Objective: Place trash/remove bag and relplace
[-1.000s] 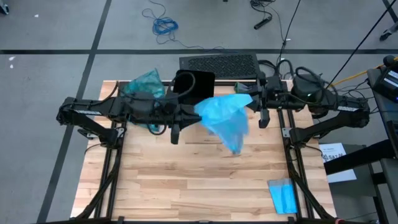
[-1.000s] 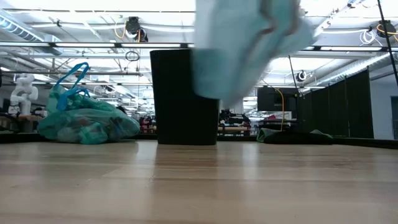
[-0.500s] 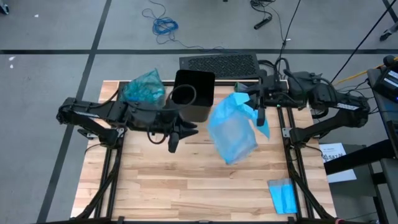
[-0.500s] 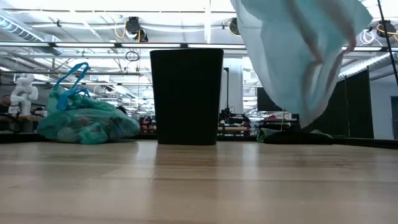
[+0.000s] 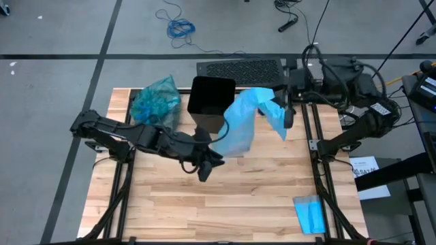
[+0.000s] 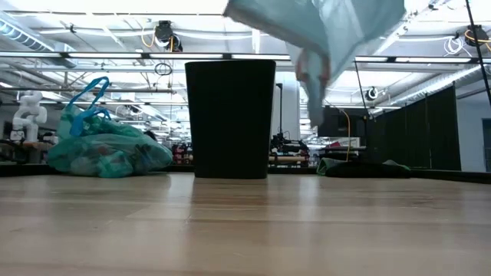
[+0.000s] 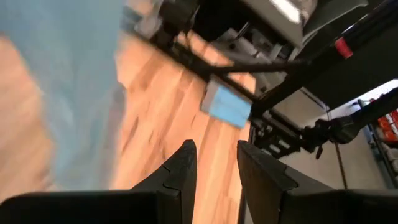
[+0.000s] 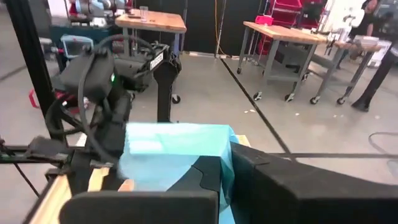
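1. Far left of the table (image 5: 170,204): the filled dark teal-green bag (image 5: 155,102) lies knotted on the wood beside the black bin (image 5: 211,102). The low view shows its blue handle loops standing up; the high view does not
2. The left gripper (image 5: 204,170) sits high over the table centre, in front of the bin. Its wrist view shows the two fingers (image 7: 180,168) parted by a narrow gap with nothing between them
3. The black bin stands upright at the table's back edge with no liner visible in it, so the relining step appears not yet done
4. The sky-blue replacement bag (image 5: 248,119) hangs in the air between the bin and the right arm, one lobe drooping near the bin's front
5. The right gripper (image 5: 287,116) is clamped on the bag's upper edge; its wrist view shows blue film (image 8: 174,149) pinched at the closed fingers
6. Handling judgement: the film looks very light, limp and slippery, likely to billow and cling shut. Best taken by the rim of its mouth at two well-separated points, so it can be spread over the bin
7. Front right corner: a small folded blue cloth (image 5: 310,214) lies apart from the work; it also shows in the left wrist view
8. The low view alone shows how high the bag hangs above the bin's rim; only the high view shows both arms' positions
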Motion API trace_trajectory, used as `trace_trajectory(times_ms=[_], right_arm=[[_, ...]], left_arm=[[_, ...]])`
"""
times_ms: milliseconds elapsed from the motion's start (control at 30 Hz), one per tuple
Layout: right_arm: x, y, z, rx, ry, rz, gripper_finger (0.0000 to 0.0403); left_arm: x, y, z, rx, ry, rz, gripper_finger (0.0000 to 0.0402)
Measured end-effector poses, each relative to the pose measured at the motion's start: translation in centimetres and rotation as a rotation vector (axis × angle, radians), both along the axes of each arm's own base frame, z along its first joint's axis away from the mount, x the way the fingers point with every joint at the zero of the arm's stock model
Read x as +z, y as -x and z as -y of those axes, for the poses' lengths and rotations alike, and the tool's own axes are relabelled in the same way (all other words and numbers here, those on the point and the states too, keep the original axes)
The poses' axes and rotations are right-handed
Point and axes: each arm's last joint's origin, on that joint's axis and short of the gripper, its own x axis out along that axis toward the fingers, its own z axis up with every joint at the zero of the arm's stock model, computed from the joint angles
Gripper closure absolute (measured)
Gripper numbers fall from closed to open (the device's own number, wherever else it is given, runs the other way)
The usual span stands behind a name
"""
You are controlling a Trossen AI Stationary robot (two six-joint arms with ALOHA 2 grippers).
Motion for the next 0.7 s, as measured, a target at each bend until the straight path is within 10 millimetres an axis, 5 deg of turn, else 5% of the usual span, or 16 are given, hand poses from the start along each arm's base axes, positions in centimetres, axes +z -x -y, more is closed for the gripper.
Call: trace_trajectory(times_ms=[200, 500, 700], right_arm=[[2.8, 1.8, 0.5, -0.059, 0.079, 0.008, 0.0403], [3.1, 2.3, 1.0, -0.087, 0.077, 0.002, 0.0403], [2.8, 0.8, 1.1, -0.082, 0.113, -0.011, 0.0403]], left_arm=[[-0.6, 1.0, 0.6, -0.004, 0.037, -0.100, 0.0290], [3.0, 5.3, 1.2, 0.242, -0.228, 0.084, 0.0290], [2.0, 3.6, 1.5, 0.270, -0.241, 0.080, 0.0290]])
